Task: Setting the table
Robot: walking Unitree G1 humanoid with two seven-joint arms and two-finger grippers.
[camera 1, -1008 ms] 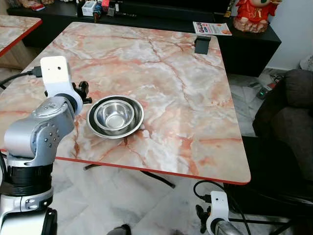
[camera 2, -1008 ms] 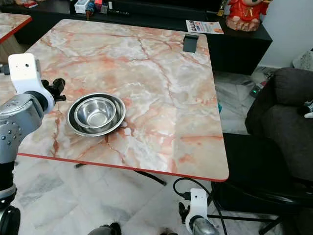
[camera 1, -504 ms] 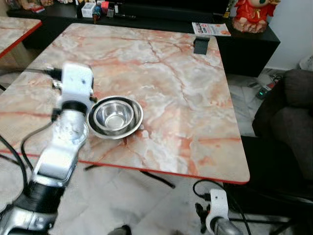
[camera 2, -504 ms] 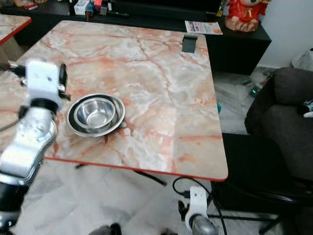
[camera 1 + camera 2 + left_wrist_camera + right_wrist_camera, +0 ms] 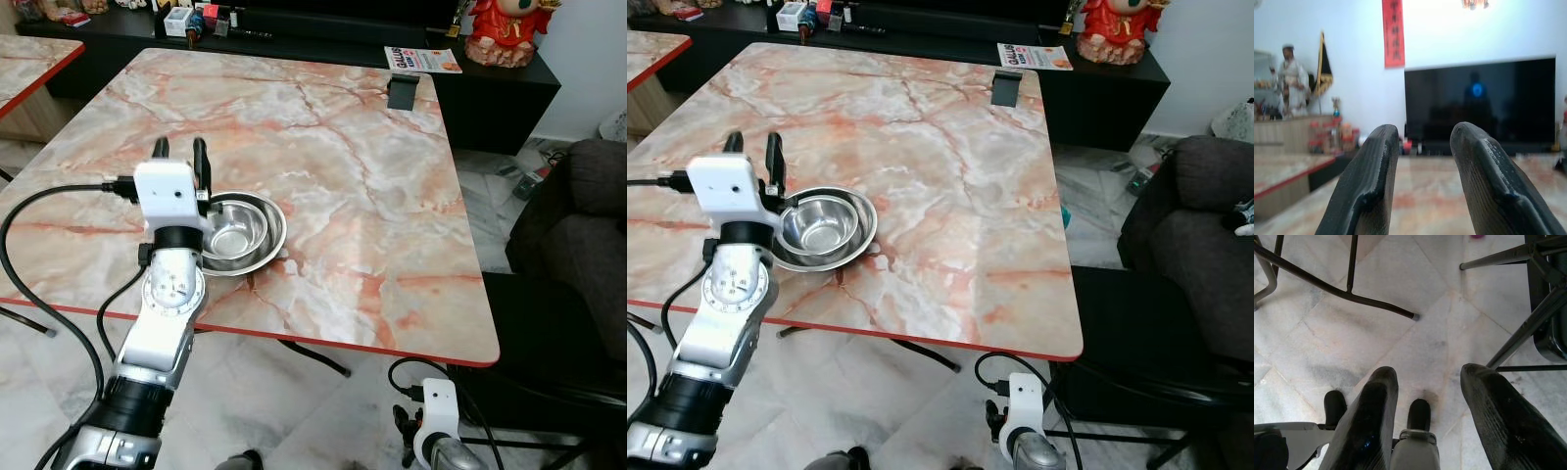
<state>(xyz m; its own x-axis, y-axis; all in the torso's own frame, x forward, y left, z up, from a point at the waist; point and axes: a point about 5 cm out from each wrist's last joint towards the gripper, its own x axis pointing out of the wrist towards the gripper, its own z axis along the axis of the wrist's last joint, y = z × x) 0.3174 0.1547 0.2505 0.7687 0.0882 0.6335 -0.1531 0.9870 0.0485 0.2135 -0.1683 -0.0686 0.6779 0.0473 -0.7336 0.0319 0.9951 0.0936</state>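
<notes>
Two nested steel bowls [image 5: 240,233] sit on the marble table [image 5: 372,176] near its front left edge. My left gripper [image 5: 180,154] is raised just beyond the bowls' left rim, and its white wrist covers that rim. Its black fingers [image 5: 774,157] point toward the far side of the table and stand open with nothing between them. In the left wrist view the left gripper [image 5: 1422,134] faces a dark television across the tabletop. My right gripper [image 5: 1425,377] hangs open and low beside the table, pointing at the tiled floor.
A small black stand [image 5: 403,90] and a magazine [image 5: 424,59] lie at the table's far right corner. A red figurine [image 5: 505,29] stands on the black console behind. A dark armchair [image 5: 578,225] is at the right, and a second marble table [image 5: 29,59] at the left.
My left arm swung in from the table's left edge and turned its wrist, so the fingers now point away over the table beside the bowls. The bowls stayed put.
</notes>
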